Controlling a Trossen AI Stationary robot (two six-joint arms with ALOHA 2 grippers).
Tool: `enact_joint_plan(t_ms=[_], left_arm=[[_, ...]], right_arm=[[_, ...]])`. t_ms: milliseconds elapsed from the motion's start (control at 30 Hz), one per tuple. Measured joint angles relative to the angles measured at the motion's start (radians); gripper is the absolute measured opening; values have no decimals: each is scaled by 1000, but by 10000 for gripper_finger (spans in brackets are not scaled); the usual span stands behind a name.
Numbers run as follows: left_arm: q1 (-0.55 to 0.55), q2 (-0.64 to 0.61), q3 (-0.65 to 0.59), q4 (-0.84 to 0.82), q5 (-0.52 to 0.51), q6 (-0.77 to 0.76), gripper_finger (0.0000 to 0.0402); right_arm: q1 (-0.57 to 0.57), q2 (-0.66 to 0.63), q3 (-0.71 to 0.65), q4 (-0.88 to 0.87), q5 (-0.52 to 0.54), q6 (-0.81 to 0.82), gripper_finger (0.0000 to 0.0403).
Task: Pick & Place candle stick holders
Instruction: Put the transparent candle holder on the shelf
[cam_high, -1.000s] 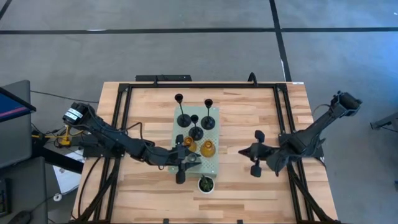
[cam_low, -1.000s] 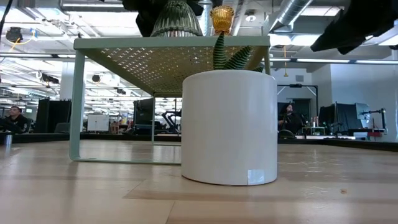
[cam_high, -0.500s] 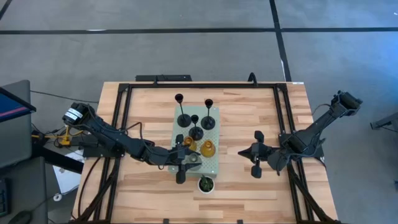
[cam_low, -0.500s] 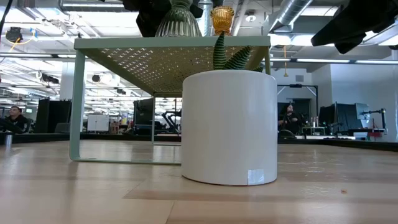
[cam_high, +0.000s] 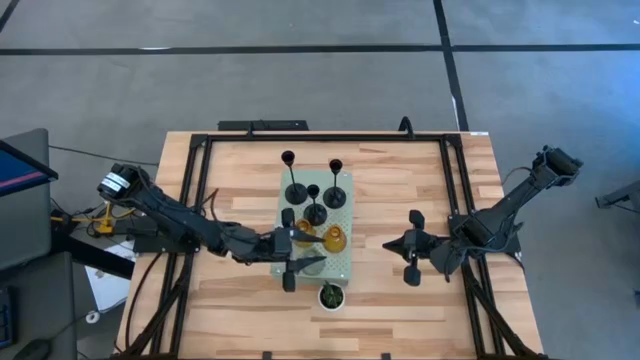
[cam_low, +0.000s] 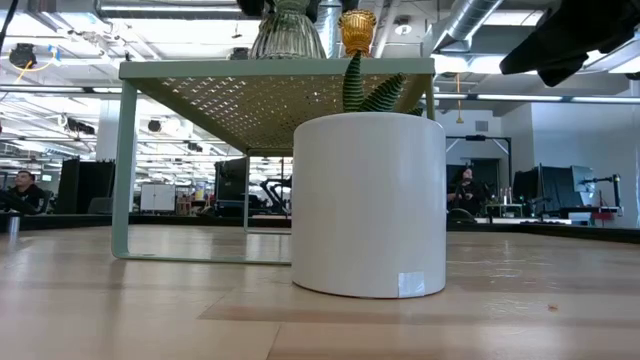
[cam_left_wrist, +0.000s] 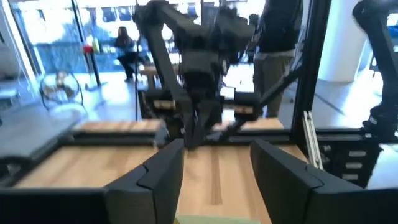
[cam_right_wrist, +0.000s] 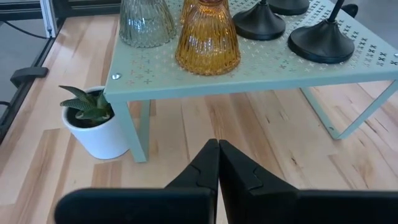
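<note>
Left pincer hangs over the near left corner of the pale green perforated board, its fingers spread apart with nothing between them; in its own wrist view the gap between them frames the other arm across the wood. Just beside it, on that corner of the board, stands the clear-grey glass holder, upright and free of the fingers. Next to this one sits an amber glass holder, with a second amber holder close behind the left pincer. Three black candle stick holders occupy the far part of the board: one at the far left, one at the far right, and a shorter one between and nearer. All six holders stand on the board; none lies on the bare wood. The board is raised on legs above the surface. A small green plant in a white pot stands on the surface just beside the board's near edge. Right pincer waits well apart to the right of the board, fingers pressed together and holding nothing.
</note>
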Motion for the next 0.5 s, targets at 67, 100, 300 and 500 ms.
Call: enact_joint_plan(t_ms=[67,100,300,500], left_arm=[[-1,-22,0,3,0,32,183],[-4,-35,0,-1,0,48,180],[-53,-171,0,-126,-18,109,136],[-89,-291,0,-364,-101,105,46]], right_arm=[[0,0,0,2,0,0,0],[0,0,0,7,0,0,0],[0,0,0,73,0,-30,0],[1,0,0,144,0,-101,0]])
